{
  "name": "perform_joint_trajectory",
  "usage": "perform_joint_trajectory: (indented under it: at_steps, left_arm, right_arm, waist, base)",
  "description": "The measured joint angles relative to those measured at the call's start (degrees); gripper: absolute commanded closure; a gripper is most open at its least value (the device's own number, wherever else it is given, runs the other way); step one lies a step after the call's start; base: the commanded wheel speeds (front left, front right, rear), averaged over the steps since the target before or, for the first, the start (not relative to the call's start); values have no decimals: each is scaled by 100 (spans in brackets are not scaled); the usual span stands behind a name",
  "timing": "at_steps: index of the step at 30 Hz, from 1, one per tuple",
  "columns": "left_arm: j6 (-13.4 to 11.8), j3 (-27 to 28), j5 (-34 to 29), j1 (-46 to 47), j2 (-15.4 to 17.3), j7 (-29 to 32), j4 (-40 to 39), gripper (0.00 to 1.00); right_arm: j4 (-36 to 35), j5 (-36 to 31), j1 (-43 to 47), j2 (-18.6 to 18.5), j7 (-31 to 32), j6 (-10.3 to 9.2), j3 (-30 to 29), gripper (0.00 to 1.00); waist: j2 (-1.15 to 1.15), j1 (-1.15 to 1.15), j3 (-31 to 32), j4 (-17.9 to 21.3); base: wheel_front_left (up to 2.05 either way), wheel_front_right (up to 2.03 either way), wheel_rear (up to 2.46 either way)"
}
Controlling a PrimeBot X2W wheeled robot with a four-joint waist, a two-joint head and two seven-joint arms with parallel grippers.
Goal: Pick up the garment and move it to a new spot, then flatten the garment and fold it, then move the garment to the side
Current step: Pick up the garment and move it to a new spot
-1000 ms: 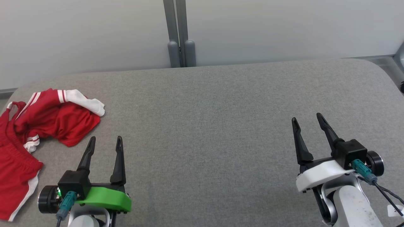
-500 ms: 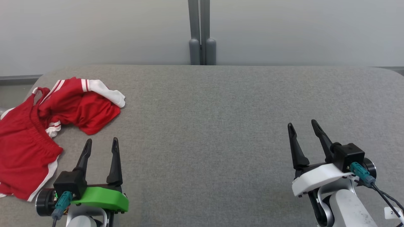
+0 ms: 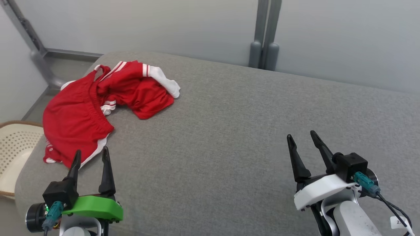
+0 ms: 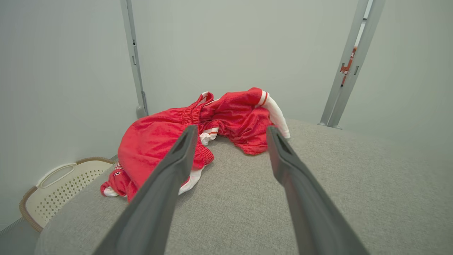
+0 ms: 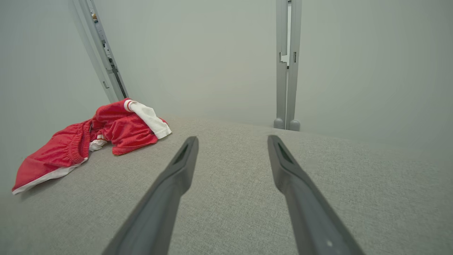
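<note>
Two empty grippers, both spread: my left gripper (image 3: 91, 151) near the garment (image 3: 78, 118), my right gripper (image 3: 300, 134) well apart. Garment lies bunched at the left edge of the counter (image 3: 229, 131), above a basket (image 3: 16, 144); a shallow pinch could shove it off.

A grey cloth-covered table (image 3: 229, 131) with rounded corners is stretching out before me. The garment (image 3: 78, 114) is lying crumpled on it by the far left corner, red with white trim, its near end reaching close to the left edge.
</note>
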State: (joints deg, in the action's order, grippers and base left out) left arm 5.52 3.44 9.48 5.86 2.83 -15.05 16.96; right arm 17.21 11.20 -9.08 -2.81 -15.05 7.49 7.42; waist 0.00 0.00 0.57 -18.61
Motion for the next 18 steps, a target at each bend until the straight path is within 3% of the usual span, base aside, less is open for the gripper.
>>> perform_joint_trajectory:
  at_steps: [10, 18]
  left_arm:
    - [-5, 170, 62, -1, 12, 0, 131, 0]
    - [0, 234, 105, -37, 53, 0, 226, 0]
  right_arm:
    - [-160, 222, -27, -26, 0, 0, 213, 0]
    - [-219, 278, 31, -20, 0, 0, 282, 0]
  waist:
    - [0, 0, -16, -803]
    - [0, 0, 82, -1036]
  base:
    - [0, 0, 0]
    - [0, 0, 0]
